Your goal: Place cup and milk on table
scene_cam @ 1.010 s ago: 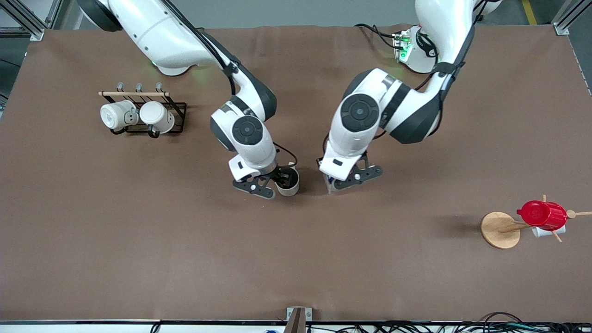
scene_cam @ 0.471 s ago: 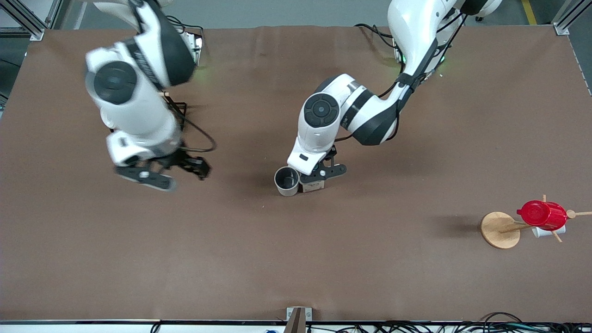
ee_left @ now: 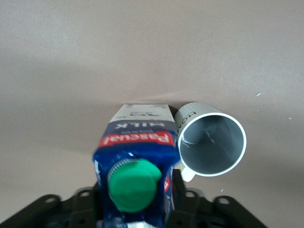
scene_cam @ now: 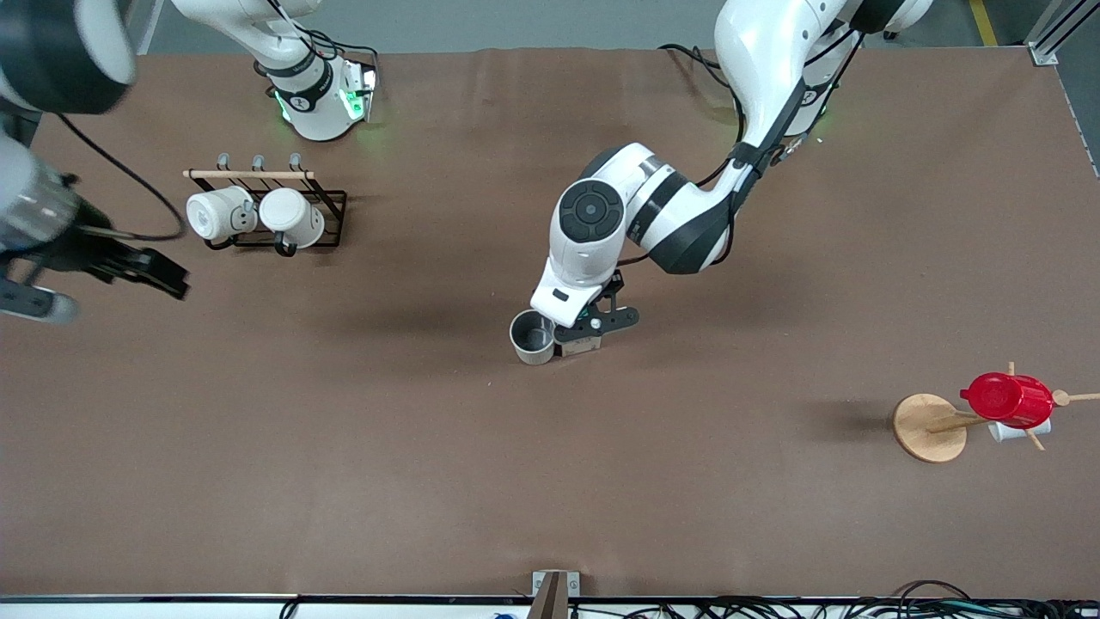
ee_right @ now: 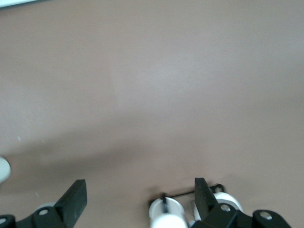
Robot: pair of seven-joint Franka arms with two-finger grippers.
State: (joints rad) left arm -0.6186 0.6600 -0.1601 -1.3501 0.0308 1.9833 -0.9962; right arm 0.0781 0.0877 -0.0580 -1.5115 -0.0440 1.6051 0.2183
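The cup (scene_cam: 533,336), cream-white with a dark grey inside, stands upright on the brown table (scene_cam: 550,481) near its middle. The milk (scene_cam: 579,347) stands right beside it, toward the left arm's end, mostly hidden under my left gripper (scene_cam: 587,333). In the left wrist view the blue and white carton (ee_left: 137,137) with its green cap (ee_left: 134,184) sits between the fingers (ee_left: 176,190), touching the cup (ee_left: 210,145). My left gripper (ee_left: 137,202) is opening around the carton. My right gripper (scene_cam: 94,288) is open and empty, up over the right arm's end of the table; it also shows in the right wrist view (ee_right: 138,194).
A black wire rack (scene_cam: 331,206) with two white mugs (scene_cam: 292,217) stands near the right arm's base; the mugs (ee_right: 166,216) show in the right wrist view. A wooden stand (scene_cam: 926,427) with a red cup (scene_cam: 1007,399) is at the left arm's end.
My right gripper let go of the cup and swung up and away toward its end of the table. My left gripper brought the milk up against the cup.
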